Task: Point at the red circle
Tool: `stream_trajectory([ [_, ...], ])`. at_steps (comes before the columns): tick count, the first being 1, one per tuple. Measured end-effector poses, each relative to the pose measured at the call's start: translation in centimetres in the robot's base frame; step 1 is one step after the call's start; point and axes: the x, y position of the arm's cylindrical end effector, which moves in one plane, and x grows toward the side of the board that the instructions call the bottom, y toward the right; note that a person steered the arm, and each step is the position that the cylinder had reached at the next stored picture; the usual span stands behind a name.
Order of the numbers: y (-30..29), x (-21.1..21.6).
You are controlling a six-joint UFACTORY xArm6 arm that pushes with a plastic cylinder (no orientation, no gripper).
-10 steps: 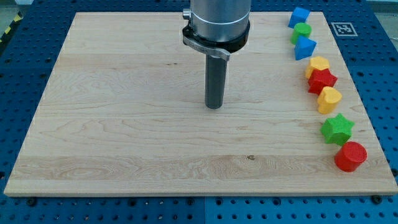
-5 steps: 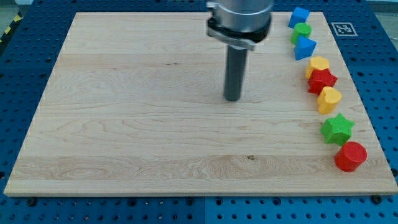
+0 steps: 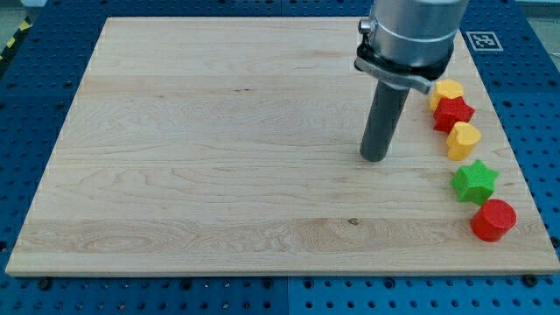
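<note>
The red circle [image 3: 493,219] is a short red cylinder at the wooden board's lower right corner. My tip [image 3: 374,158] rests on the board, up and to the left of it, well apart from it. A green star [image 3: 474,181] sits just above the red circle. Above that, along the right edge, are a yellow block [image 3: 463,139], a red star [image 3: 453,112] and another yellow block [image 3: 447,89]. The arm's body hides the blocks further up the right edge.
The wooden board [image 3: 219,157] lies on a blue perforated table. A fiducial marker [image 3: 480,39] sits beyond the board's top right corner.
My tip has moved to the right and slightly down, closer to the column of blocks. The arm now covers the two blue blocks and the green block at the top right. No block has moved.
</note>
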Motion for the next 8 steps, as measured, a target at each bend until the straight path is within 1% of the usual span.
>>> stream_trajectory([
  [1,0.0,1.3],
  [2,0.1,1.3],
  [4,3.2,1.3],
  [5,3.2,1.3],
  [6,3.1,3.8],
  [7,3.9,9.7],
  [8,5.9,12.8],
])
